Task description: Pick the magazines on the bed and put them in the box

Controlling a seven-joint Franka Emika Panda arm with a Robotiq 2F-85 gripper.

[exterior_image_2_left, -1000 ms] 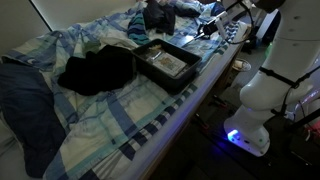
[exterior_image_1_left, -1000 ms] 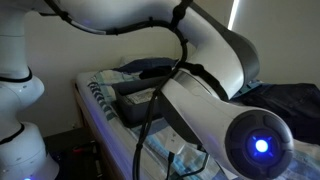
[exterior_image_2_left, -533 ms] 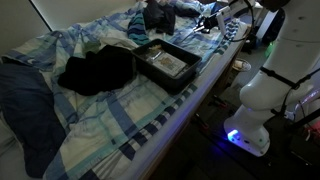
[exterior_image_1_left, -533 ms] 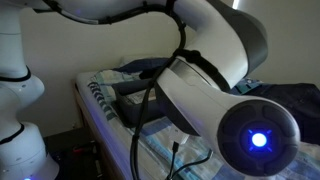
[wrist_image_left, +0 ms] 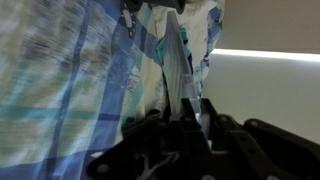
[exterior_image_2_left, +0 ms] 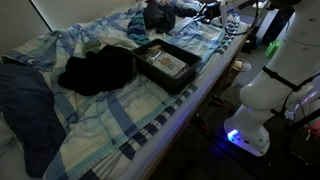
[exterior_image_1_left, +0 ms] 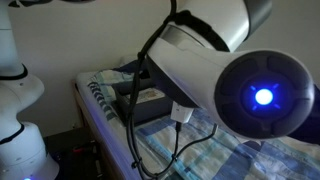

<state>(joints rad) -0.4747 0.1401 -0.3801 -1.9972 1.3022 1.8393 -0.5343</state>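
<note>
In the wrist view my gripper (wrist_image_left: 190, 118) is shut on a thin plastic case (wrist_image_left: 175, 65), seen edge-on and rising from between the fingers above the checked sheet. I cannot tell which cover it has. In an exterior view the gripper (exterior_image_2_left: 207, 12) hangs over the far end of the bed (exterior_image_2_left: 120, 120), beyond the box. The dark shallow box (exterior_image_2_left: 178, 85) lies on the sheet near the bed's edge, with a flat pale-covered booklet (exterior_image_2_left: 165, 62) inside it. My arm fills part of the exterior view that shows the bed's striped edge (exterior_image_1_left: 100, 100).
A dark bulky bundle of cloth (exterior_image_2_left: 95, 70) lies on the sheet beside the box. More dark clothing (exterior_image_2_left: 158, 15) is heaped at the far end. A dark blue blanket (exterior_image_2_left: 20, 100) drapes the near corner. The robot's white base (exterior_image_2_left: 256, 141) stands beside the bed.
The gripper has moved up, still shut on the plastic case. The arm has swung closer to one exterior camera.
</note>
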